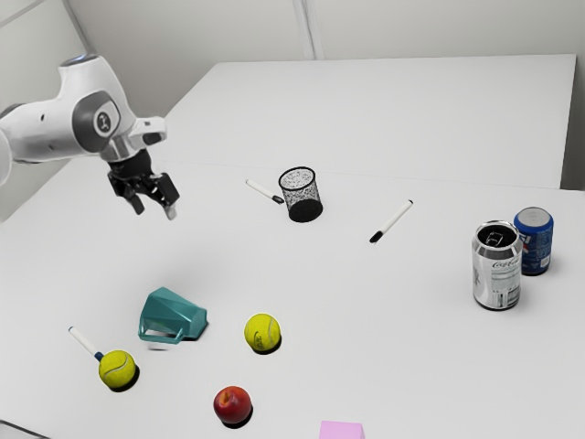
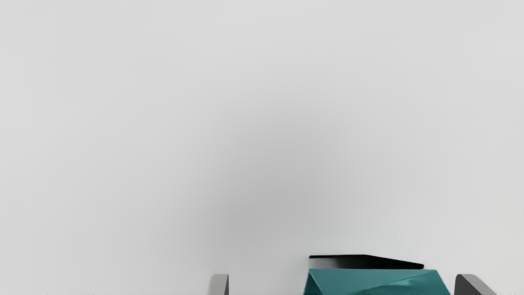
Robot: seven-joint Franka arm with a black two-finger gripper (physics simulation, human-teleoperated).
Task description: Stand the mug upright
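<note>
A teal faceted mug (image 1: 172, 314) lies on its side on the white table, its handle turned toward the exterior view's lower left. High above the table, up and a little to the exterior view's left of the mug, hangs my gripper (image 1: 154, 208), apart from it. The wrist view has my gripper (image 2: 342, 284) with its two fingertips wide apart and nothing held. Part of the mug (image 2: 376, 282) appears between those tips in that view, well below them, with a dark shadow along its edge.
Tennis balls (image 1: 262, 333) (image 1: 117, 369) lie on both sides of the mug, with a marker (image 1: 85, 341) beside one. Nearer the front are a red apple (image 1: 232, 404) and a pink block (image 1: 342, 430). Farther off stand a mesh cup (image 1: 301, 194) and cans (image 1: 497, 265) (image 1: 534, 240).
</note>
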